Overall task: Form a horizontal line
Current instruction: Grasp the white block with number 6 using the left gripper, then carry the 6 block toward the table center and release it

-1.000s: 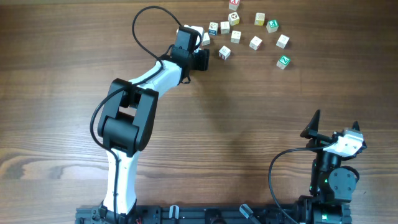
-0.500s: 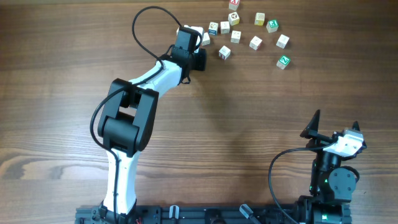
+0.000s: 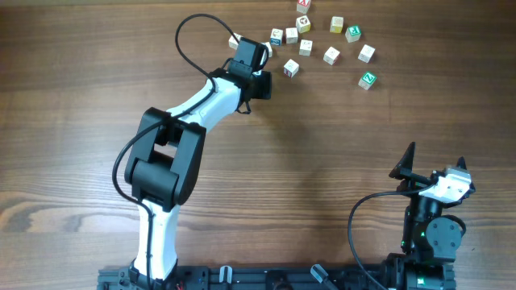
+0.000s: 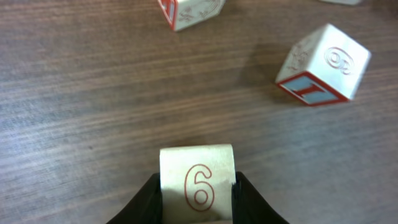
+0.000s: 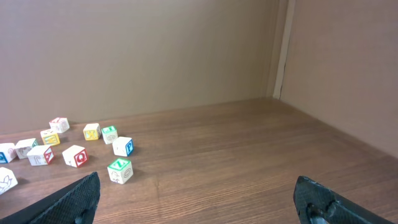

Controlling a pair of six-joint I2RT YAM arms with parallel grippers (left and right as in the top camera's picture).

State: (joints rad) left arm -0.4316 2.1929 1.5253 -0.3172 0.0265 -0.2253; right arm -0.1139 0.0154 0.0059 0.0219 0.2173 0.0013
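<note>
White cube [image 4: 197, 174] marked with a red 6 is sitting clamped in the left pincer [image 4: 197, 200], closed tight on it at the far side of the wooden surface [image 3: 322, 161]. We are finding no finished horizontal line yet: the loose cubes [image 3: 331, 55] are lying scattered just right of that pincer, nearest pair [image 3: 284, 35] side by side, bare wood between. The right pincer [image 3: 434, 165] is idling wide open, empty, well apart.

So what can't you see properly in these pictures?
Overhead: the 6 cube is hidden under the left gripper.
Left wrist: the top cube is cut off by the picture's edge.
Right wrist: the far cubes have letters too small to read; the leftmost cube is cut by the edge.
</note>
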